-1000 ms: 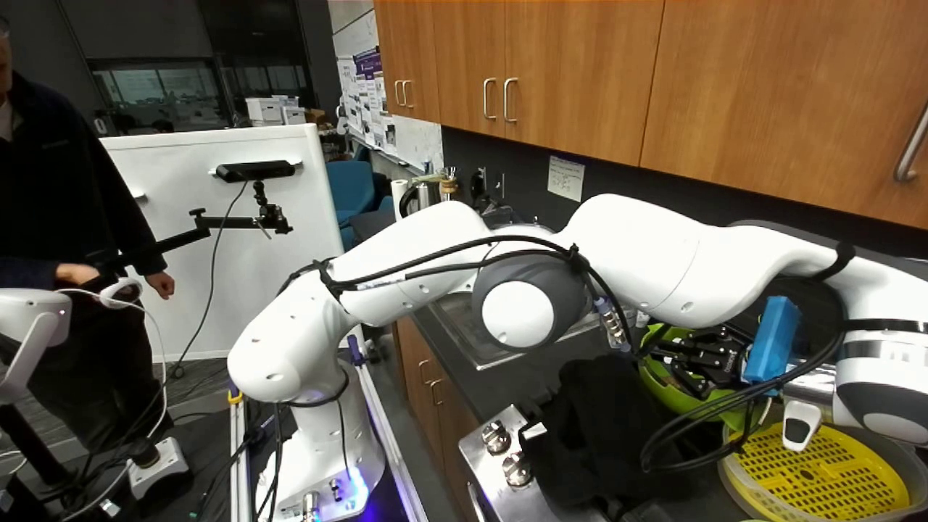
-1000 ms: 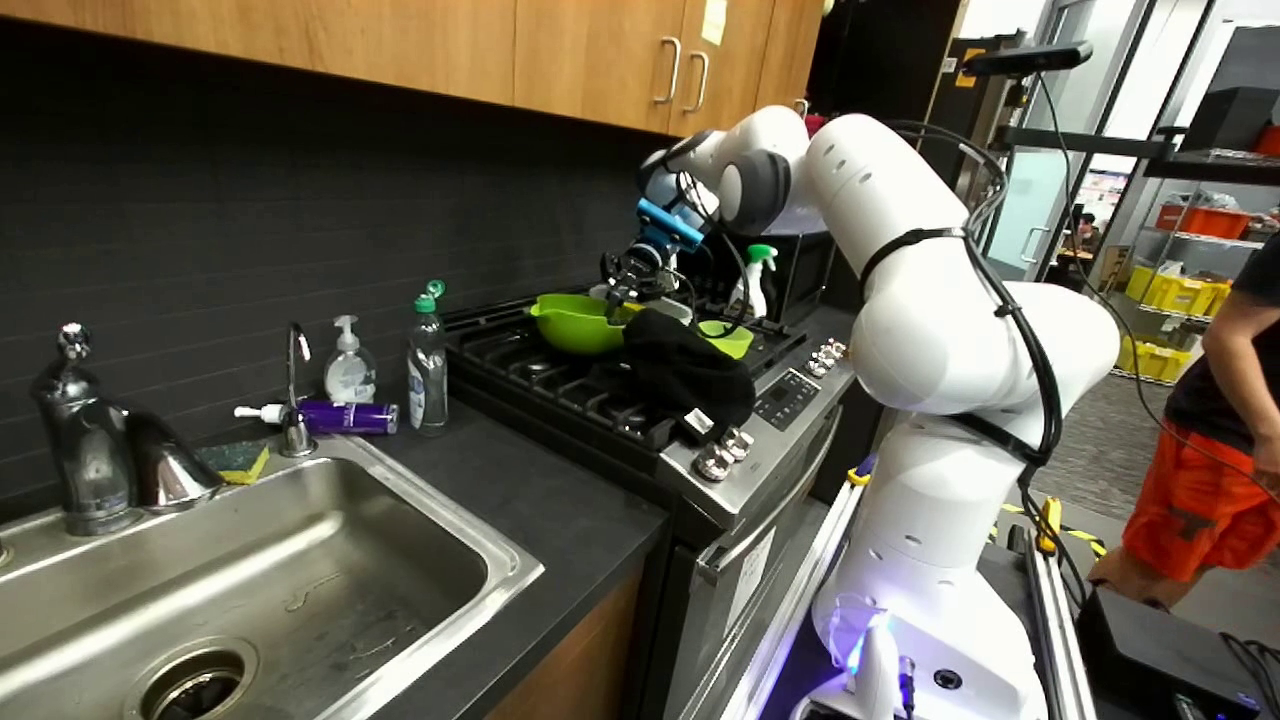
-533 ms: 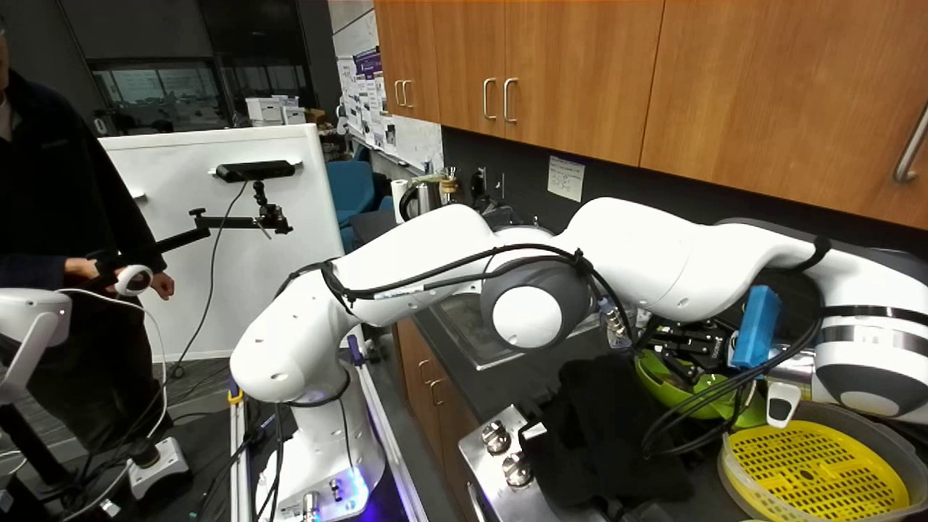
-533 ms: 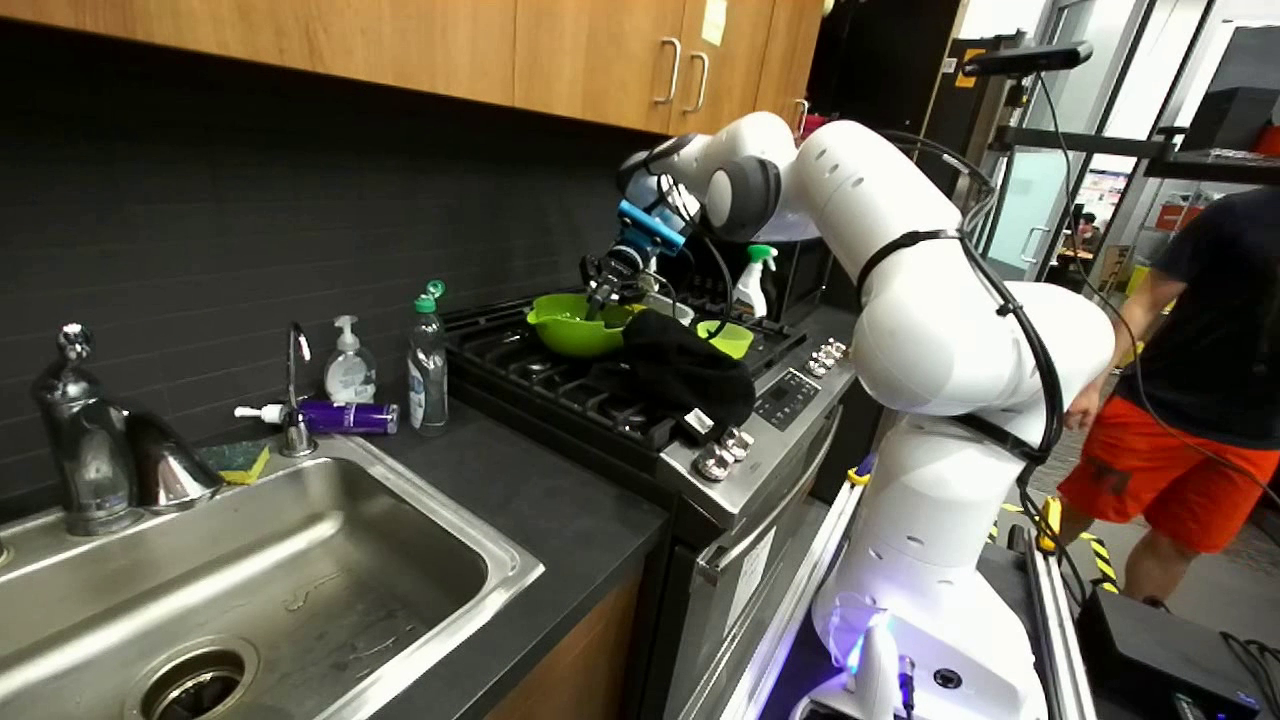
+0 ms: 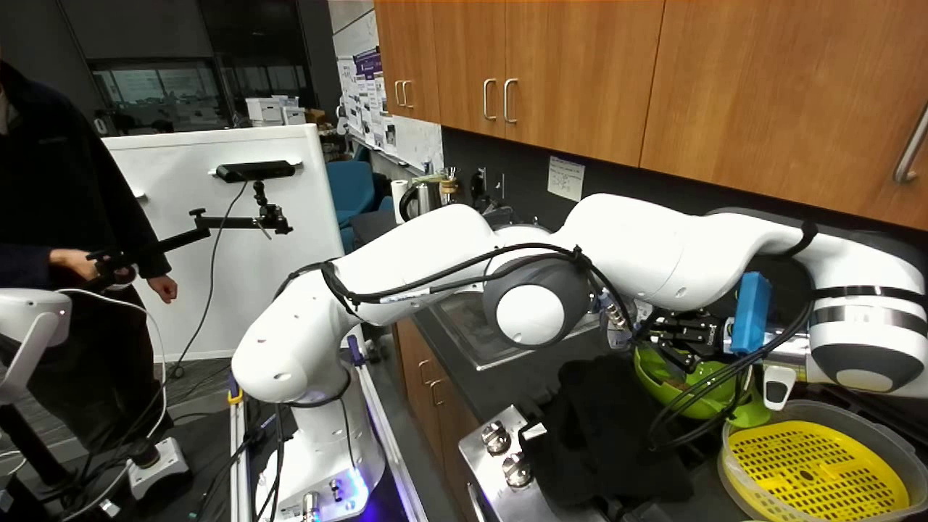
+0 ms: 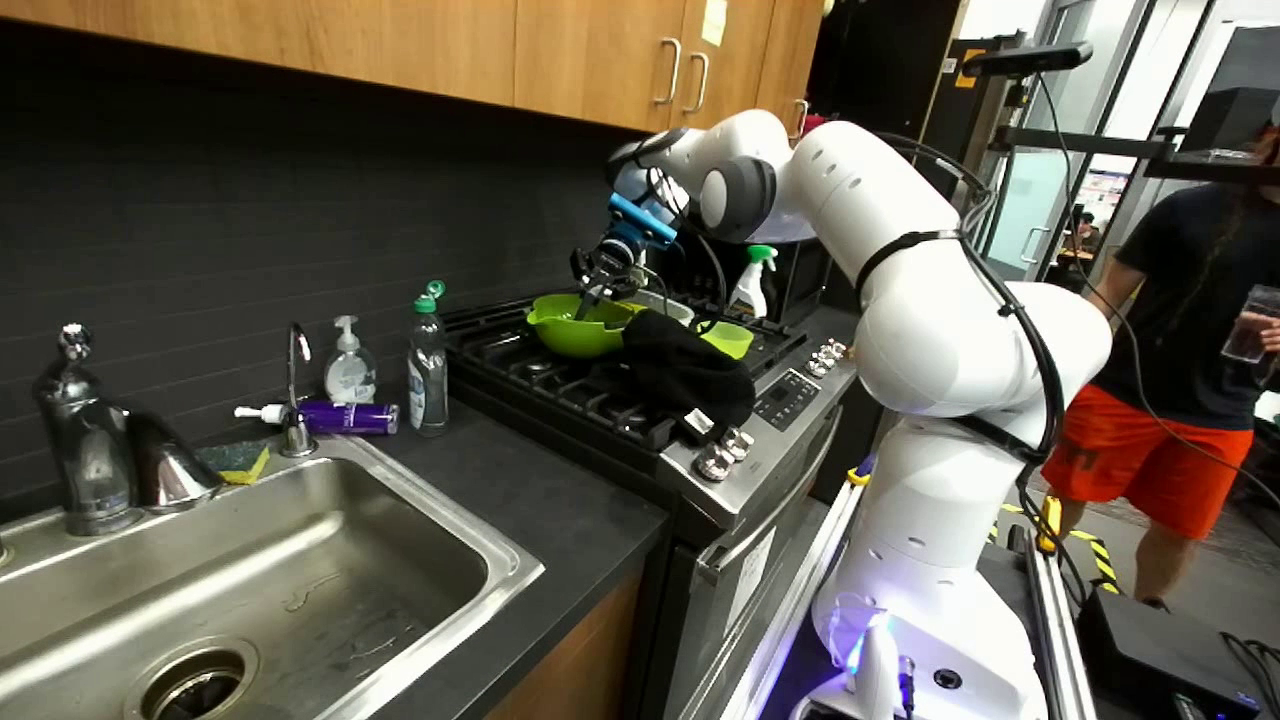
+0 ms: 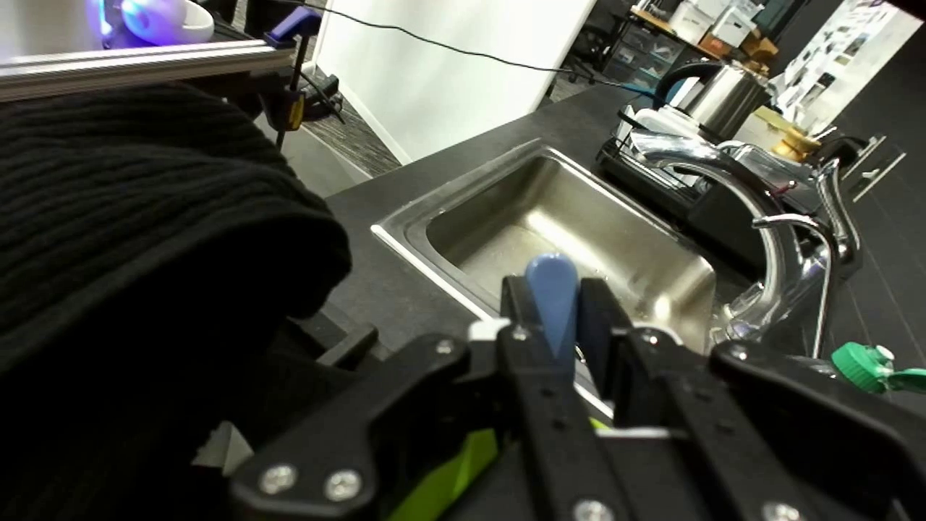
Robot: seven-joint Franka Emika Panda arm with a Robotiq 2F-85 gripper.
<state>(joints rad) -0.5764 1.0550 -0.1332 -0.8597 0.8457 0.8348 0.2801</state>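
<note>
Gripper: jaws of the gripper (image 7: 558, 311) drawn narrow, pinching a blue strip (image 7: 553, 278); tool slants down over the bowl in exterior view 2, but looks nearly level in exterior view 1.
Blue strip: between the fingertips, rounded end poking out past them; remainder hidden. Maybe a utensil handle, can't be sure.
Handling: reckon it light, fairly stiff, not fragile; smooth face could let it pivot if caught near one end. Best hold likely square across the mid-length.
Green bowl (image 6: 578, 340): directly under the tool, on the stove (image 6: 770, 440). Brownish patch inside, contents or shadow unclear. Contact between strip and bowl: cannot tell.
Black cloth (image 6: 685, 375): soft ribbed knit, heaped beside the bowl toward the knobs.
Clear tub (image 5: 888, 435): near the bowl, yellow perforated insert (image 5: 819, 467) seated inside.
Pale-green vessel (image 6: 730, 342): just beyond the cloth; inside not readable.
Spray bottle (image 6: 750, 290): upright, green head, farther back.
Soap bottles: clear one with green cap (image 6: 428, 370) and pump bottle (image 6: 350, 372) upright; purple bottle (image 6: 347, 417) on its side. Fill levels uncertain.
Sink (image 6: 410, 540): farthest along the counter, wet streaks on the steel floor.
</note>
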